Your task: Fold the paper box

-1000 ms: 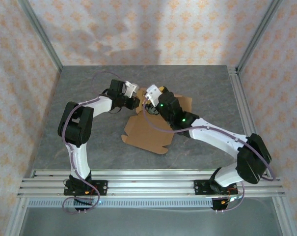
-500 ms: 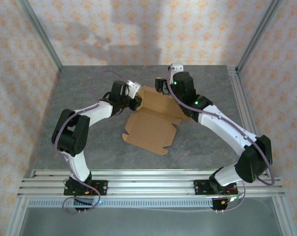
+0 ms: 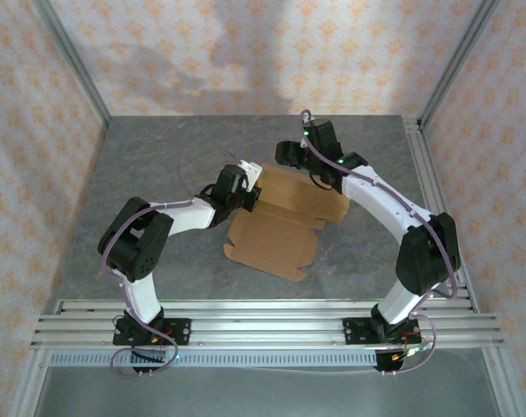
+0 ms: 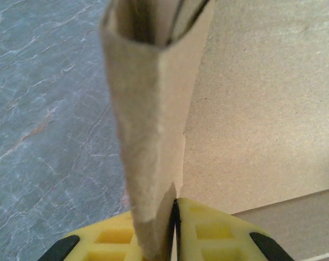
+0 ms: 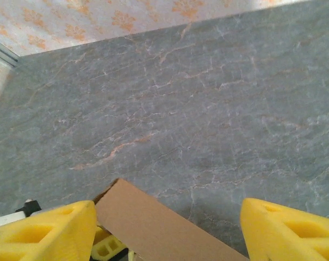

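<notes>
The paper box (image 3: pixel 276 234) is a tan cardboard sheet lying partly folded in the middle of the table, with its far panel raised. My left gripper (image 3: pixel 252 196) is at the box's left far corner, shut on an upright folded flap (image 4: pixel 153 119); the yellow fingers (image 4: pixel 218 234) pinch the flap at its base, beside a flat panel (image 4: pixel 262 92). My right gripper (image 3: pixel 287 155) hovers over the box's far edge, open. In the right wrist view its yellow fingers (image 5: pixel 50 231) stand wide apart, with the raised cardboard edge (image 5: pixel 159 228) between them and not touching either.
The grey marbled table (image 3: pixel 158 165) stretches free to the left and behind the box. A metal frame rail (image 3: pixel 419 165) runs along the right edge and aluminium rails (image 3: pixel 263 317) along the front. Patterned walls enclose the back and sides.
The right arm has swung from over the box to its far edge, jaws narrowing slightly but still open. The left gripper has carried its flap right and nearer, and the box shifted with it.
</notes>
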You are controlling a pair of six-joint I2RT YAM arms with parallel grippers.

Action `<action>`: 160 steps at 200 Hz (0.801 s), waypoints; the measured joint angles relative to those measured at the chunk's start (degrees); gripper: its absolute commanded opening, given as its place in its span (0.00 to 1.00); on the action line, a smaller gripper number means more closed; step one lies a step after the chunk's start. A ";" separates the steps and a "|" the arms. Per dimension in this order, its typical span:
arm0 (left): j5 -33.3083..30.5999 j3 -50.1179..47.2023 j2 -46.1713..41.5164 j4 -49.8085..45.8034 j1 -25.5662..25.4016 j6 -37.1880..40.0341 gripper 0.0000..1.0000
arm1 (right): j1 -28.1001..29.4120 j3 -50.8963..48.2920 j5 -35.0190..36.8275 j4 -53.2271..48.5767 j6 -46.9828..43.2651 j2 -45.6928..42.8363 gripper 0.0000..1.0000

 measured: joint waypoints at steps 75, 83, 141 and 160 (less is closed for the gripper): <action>0.11 -1.09 0.02 3.34 0.00 -1.84 0.22 | -3.28 1.73 -16.94 -2.19 0.83 11.89 0.62; 0.11 -1.09 0.02 3.34 0.00 -1.92 0.22 | -3.28 1.73 -17.88 -2.67 0.57 12.48 0.62; 0.13 -1.07 0.11 3.34 0.00 -3.82 0.19 | -3.43 1.81 -20.17 -3.74 -2.69 13.22 0.62; 0.22 -1.07 0.11 3.34 -0.04 -3.80 0.15 | -3.43 1.62 -19.71 -3.48 -2.80 12.85 0.63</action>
